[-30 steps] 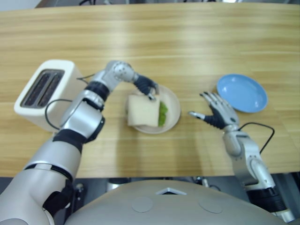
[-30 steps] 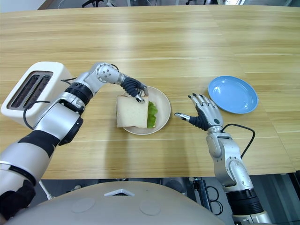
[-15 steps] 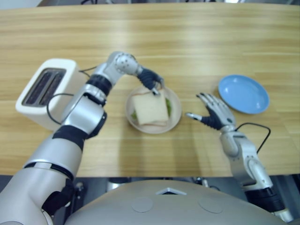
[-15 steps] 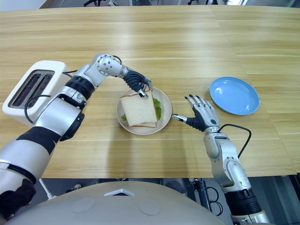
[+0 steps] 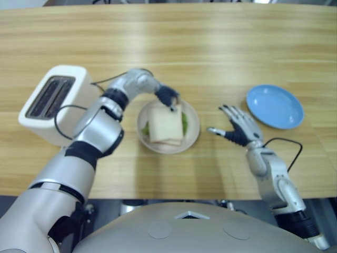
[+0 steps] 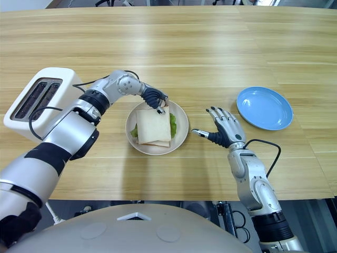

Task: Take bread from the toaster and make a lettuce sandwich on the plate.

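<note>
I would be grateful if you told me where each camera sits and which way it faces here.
Left eye view: on the robot's head, facing forward and down at the wooden table; both arms show, left hand pinching the bread slice on the cream plate, right hand open beside it.
Right eye view: same head, slightly further right, same aim; same arms and hands.
Both share the whole scene, including toaster and blue plate.

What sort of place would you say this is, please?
Likely a staged test bench, not a real kitchen: a long wooden table holds a white toaster, a beige plate with a lettuce sandwich, and a blue plate.
</note>
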